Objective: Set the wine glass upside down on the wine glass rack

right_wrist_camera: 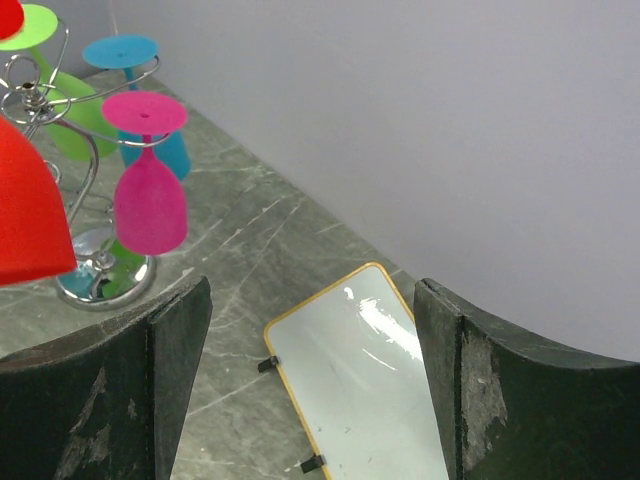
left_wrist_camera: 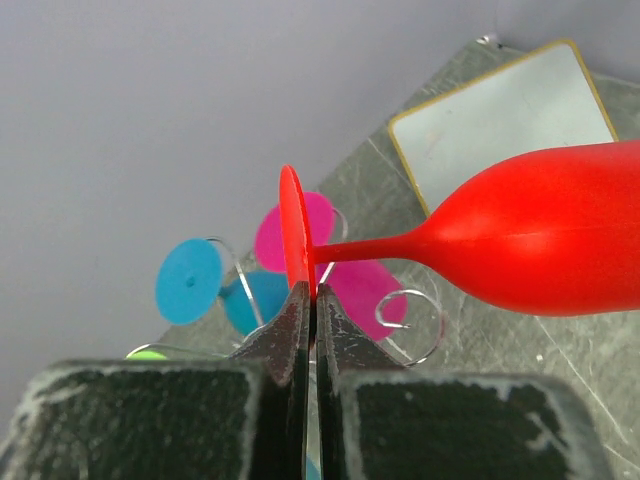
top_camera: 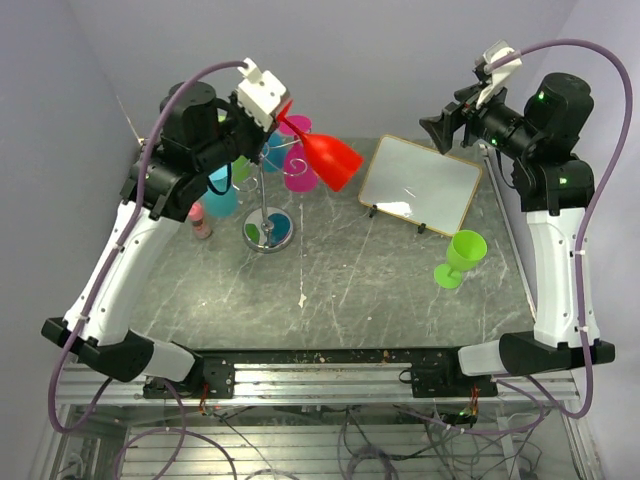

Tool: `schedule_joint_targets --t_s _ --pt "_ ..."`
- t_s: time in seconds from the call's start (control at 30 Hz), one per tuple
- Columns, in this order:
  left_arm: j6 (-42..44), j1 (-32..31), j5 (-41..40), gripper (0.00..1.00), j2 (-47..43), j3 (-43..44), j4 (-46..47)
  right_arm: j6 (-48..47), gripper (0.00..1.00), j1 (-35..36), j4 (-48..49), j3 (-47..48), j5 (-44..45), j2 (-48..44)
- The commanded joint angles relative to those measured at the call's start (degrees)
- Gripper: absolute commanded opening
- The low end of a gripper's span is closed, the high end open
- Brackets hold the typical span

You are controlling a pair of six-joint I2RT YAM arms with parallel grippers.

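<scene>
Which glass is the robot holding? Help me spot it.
Find the wire rack at the back left, hung with coloured glasses. Beside its top, the left gripper pinches the red wine glass by its foot: the only red one, tipped sideways in mid-air.

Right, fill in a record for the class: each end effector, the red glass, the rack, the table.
left end effector: shut on the red glass, at its foot
red glass: held sideways over the rack, not hung
rack: pink glass, blue glass, hung green glass, all upside down
right end effector: open, empty, raised
table: standing green glass, board
</scene>
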Motion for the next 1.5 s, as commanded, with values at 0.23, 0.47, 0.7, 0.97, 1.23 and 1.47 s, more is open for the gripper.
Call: schedule_joint_targets --t_s 0.23,0.47,0.7,0.97,1.23,1.47 --pt "9.7 -7.5 -9.9 0.07 5.9 5.1 -1.3 2.2 0.82 -2.2 2.8 -0.3 -4.1 0.3" --pt "15.5 -11.5 -14.1 0.07 8.1 4.1 -1.6 3.2 0.82 -2.3 3.6 -1.1 -6.5 1.0" --pt "20.2 -14.1 -19.4 0.07 9.6 1.1 -0.5 3.0 0.82 -2.3 3.4 -1.1 -7.2 1.0" --pt "23.2 -15.3 -24.1 0.07 9.0 -2.9 0.3 3.0 0.82 -2.3 3.0 -0.2 -8.2 1.7" --pt "23.6 -15.5 -24.1 0.07 8.8 -3.7 -0.7 2.5 0.82 -2.3 2.9 -1.4 -7.8 1.0" --pt "25.3 -15.5 -26.3 0.07 8.4 -4.9 0.1 3.1 0.82 -2.3 3.2 -0.7 -8.7 1.3"
